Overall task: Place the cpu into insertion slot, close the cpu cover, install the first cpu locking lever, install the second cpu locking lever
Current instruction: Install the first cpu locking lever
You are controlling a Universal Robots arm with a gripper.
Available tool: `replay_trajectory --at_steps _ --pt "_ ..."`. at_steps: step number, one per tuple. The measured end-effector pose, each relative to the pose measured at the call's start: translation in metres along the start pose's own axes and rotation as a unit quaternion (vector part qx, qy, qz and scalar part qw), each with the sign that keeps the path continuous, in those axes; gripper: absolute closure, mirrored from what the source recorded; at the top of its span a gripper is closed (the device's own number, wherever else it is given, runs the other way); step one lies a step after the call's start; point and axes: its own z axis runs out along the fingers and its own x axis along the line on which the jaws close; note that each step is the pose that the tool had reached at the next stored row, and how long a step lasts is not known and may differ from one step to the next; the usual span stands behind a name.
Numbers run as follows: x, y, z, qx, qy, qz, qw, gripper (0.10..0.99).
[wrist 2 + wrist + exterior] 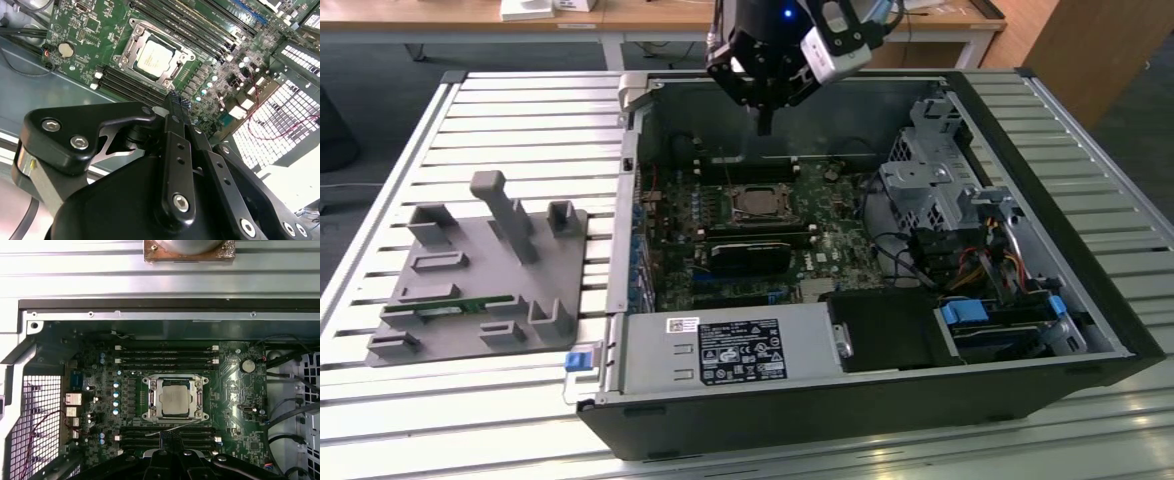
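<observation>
Cpu (757, 203) lies socketed, well below claw (765, 126).

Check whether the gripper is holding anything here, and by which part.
Nothing is held. The gripper has its jaws together and empty, and the chip lies apart from it, down on the green board.

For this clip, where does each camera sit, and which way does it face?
Exterior view: off the arm, above, looking down into the open computer case; the gripper hangs over it.
First wrist view: on the arm, facing squarely down at the circuit board; the gripper shows.
Second wrist view: on the arm, slanting along the shut gripper toward the board.
Shared: all three show the cpu.
</observation>
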Motion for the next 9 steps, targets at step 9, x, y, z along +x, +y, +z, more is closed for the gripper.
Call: replay_trajectory --at_steps 9 --pt "0.0 -0.0003 0.0028 0.0 0.0 0.0 1.0 0.98"
